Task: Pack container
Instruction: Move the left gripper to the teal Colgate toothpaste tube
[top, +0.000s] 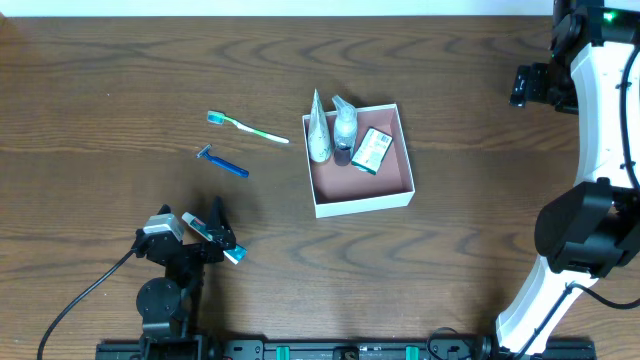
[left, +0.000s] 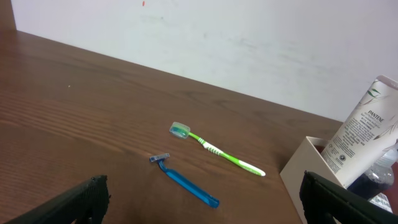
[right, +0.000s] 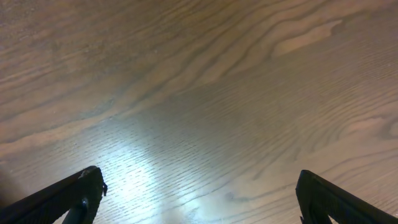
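On the tabletop (top: 120, 60): brown wood grain carries one white box and a scatter of toiletries.
Container (top: 362, 188): sits right of centre, open top up, with part of its pink-brown floor bare. Its white corner (left: 303, 167) shows at the right edge of the left wrist view.
Inside the container: a white tube (top: 318, 135) stands tilted against the far wall. A small clear bottle (top: 345, 128) is just beside it, and a green-and-white packet (top: 372, 150) lies next to the bottle.
Toothbrush (top: 247, 127): green and white, flat on the wood left of the container, apart from it.
Razor (top: 222, 162): blue, near the toothbrush on its nearer side, not touching it.
Left tool (top: 222, 236): high above the table at the near left, well apart from the container. Its fingers are spread wide with nothing between them.
Right tool (right: 202, 202): fingers wide apart over bare wood, gripping nothing.
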